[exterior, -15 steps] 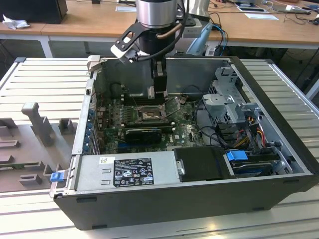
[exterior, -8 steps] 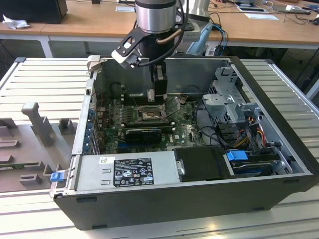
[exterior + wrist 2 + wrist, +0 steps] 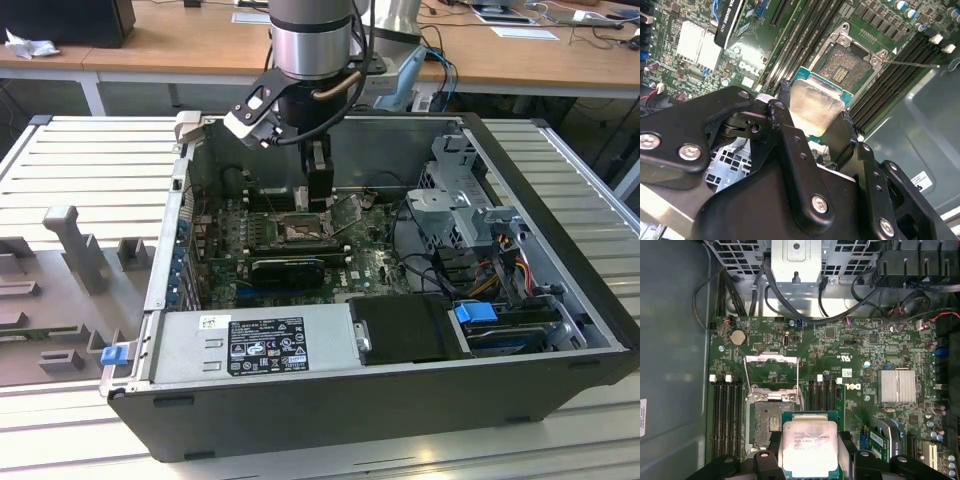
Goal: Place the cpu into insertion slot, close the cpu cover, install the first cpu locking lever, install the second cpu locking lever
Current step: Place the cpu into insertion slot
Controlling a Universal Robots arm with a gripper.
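My gripper (image 3: 816,116) is shut on the cpu (image 3: 812,102), a flat square chip with a pale silver top and green edge, pinched by two opposite sides between black fingers (image 3: 786,102). In the first wrist view the cpu (image 3: 810,445) hangs just beside and partly over the insertion slot (image 3: 769,422), whose dark centre is bare. The cpu cover (image 3: 771,371) stands swung open on the far side of the slot, a thin silver frame. In the exterior view the gripper (image 3: 318,195) hovers low inside the case, just above the slot (image 3: 298,232).
Black memory slots (image 3: 727,410) flank the socket on both sides. A silver heatsink (image 3: 896,386) sits on the green board. Cables and a metal drive cage (image 3: 462,205) crowd the exterior view's right, and a grey power-supply box (image 3: 255,345) lines the near wall.
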